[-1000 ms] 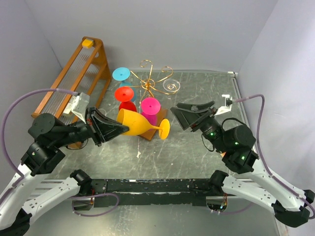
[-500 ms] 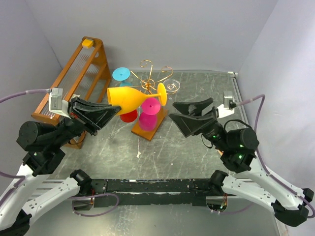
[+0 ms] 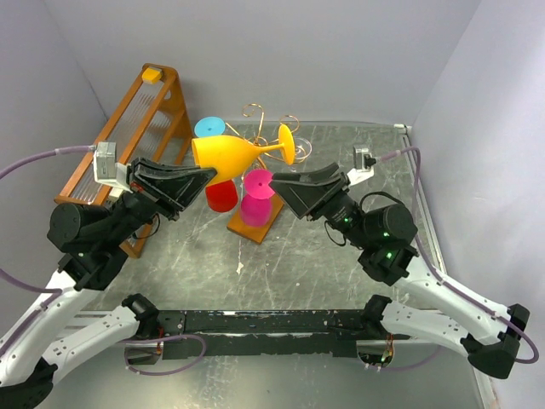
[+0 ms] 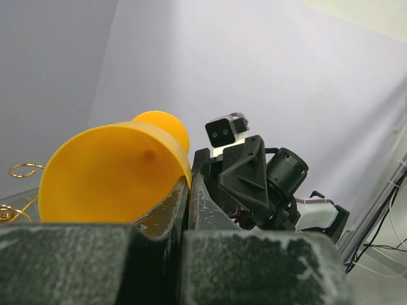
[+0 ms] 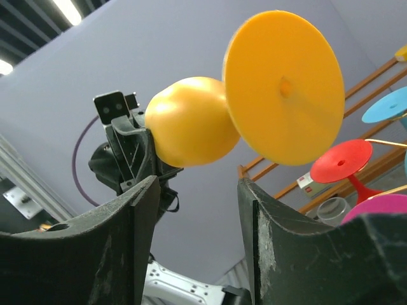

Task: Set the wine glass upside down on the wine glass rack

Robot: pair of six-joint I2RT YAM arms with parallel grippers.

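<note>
My left gripper [image 3: 207, 174] is shut on the bowl rim of a yellow wine glass [image 3: 228, 153] and holds it on its side in the air, foot [image 3: 288, 143] pointing right, over the gold wire rack [image 3: 255, 129]. The rack's brown wooden base [image 3: 254, 225] rests on the table. The left wrist view shows the bowl [image 4: 108, 175] pinched between my fingers [image 4: 166, 206]. My right gripper [image 3: 279, 185] is open and empty, just right of and below the glass. In the right wrist view the foot [image 5: 283, 95] is above the open gripper [image 5: 197, 190].
A red glass [image 3: 220, 183], a pink glass [image 3: 258, 194] and a blue glass [image 3: 209, 128] hang upside down at the rack. A clear glass [image 3: 298, 150] sits behind it. A tall orange-brown slatted frame [image 3: 140, 128] stands at the left wall.
My left gripper has lifted the yellow glass from mid-air in front of the rack up and back to above the rack. My right gripper has moved left and up towards the glass foot.
</note>
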